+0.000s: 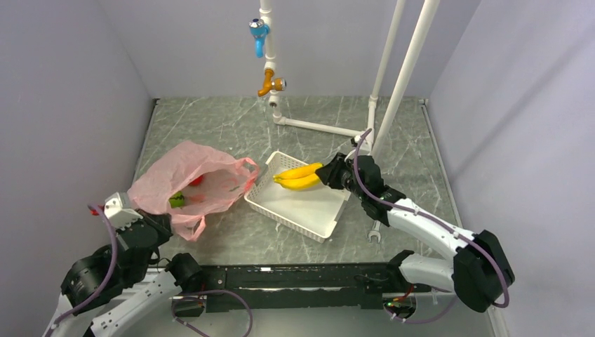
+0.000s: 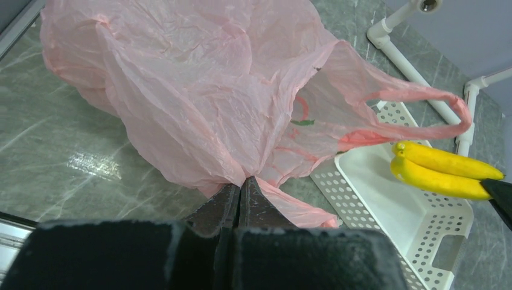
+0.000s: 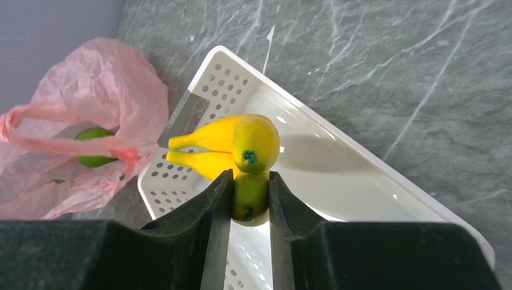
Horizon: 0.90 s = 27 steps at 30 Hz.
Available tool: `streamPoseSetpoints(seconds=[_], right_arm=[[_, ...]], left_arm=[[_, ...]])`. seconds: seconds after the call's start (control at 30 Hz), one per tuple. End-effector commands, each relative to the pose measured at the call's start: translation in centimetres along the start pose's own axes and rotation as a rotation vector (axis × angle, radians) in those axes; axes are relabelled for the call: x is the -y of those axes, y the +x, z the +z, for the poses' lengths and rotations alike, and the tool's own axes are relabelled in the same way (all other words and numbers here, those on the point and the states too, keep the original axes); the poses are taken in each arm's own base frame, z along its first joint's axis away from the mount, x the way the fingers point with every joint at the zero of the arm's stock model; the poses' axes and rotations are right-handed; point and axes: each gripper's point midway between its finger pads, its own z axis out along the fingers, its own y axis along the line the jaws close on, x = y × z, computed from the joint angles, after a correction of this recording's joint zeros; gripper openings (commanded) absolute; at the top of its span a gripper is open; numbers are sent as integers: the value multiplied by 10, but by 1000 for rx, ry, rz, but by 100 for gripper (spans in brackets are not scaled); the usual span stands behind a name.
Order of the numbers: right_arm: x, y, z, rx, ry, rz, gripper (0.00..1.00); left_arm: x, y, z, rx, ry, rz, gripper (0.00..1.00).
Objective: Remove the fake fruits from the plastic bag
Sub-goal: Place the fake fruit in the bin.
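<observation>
My R gripper (image 3: 249,181): jaws clamped on bananas (image 3: 241,139), white basket (image 3: 362,175) just beyond; L gripper (image 2: 241,188): pinched tight on plastic bag (image 2: 199,90) edge.

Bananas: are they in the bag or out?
Out. The right gripper holds the bananas over the white basket, beside the pink bag.

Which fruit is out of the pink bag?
The yellow bananas, pinched in the right gripper over the white basket. The green fruit and red fruit sit inside the pink bag.
</observation>
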Motion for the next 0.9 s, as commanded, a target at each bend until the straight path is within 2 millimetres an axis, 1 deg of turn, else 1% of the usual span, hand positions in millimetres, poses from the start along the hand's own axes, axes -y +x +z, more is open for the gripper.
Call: streamPoseSetpoints(seconds=[0.0, 0.1, 0.17, 0.23, 0.37, 0.5, 0.63, 0.83, 0.87], right_arm=[[-16, -12, 9, 13, -134, 82, 0], [-14, -10, 14, -3, -156, 102, 0], [-12, -2, 22, -23, -166, 99, 0], [-12, 2, 27, -35, -170, 100, 0], [-17, 4, 35, -49, -199, 113, 0], [-15, 11, 44, -76, -204, 132, 0], [-20, 17, 54, -106, -228, 113, 0], [-13, 20, 69, -126, -194, 71, 0], [-11, 21, 69, -128, -185, 67, 3]], left_arm=[[-22, -6, -5, 45, -33, -45, 0], [-24, -7, -5, 72, 0, -81, 0], [-24, -7, -5, 80, 11, -93, 0], [-26, -7, -5, 84, 8, -102, 0], [-24, -5, -4, 72, 3, -80, 0], [-20, -3, -2, 61, -6, -49, 0], [-17, -2, 0, 54, -11, -29, 0], [-16, -1, 1, 49, -14, -20, 0], [-16, 0, 1, 48, -13, -20, 0]])
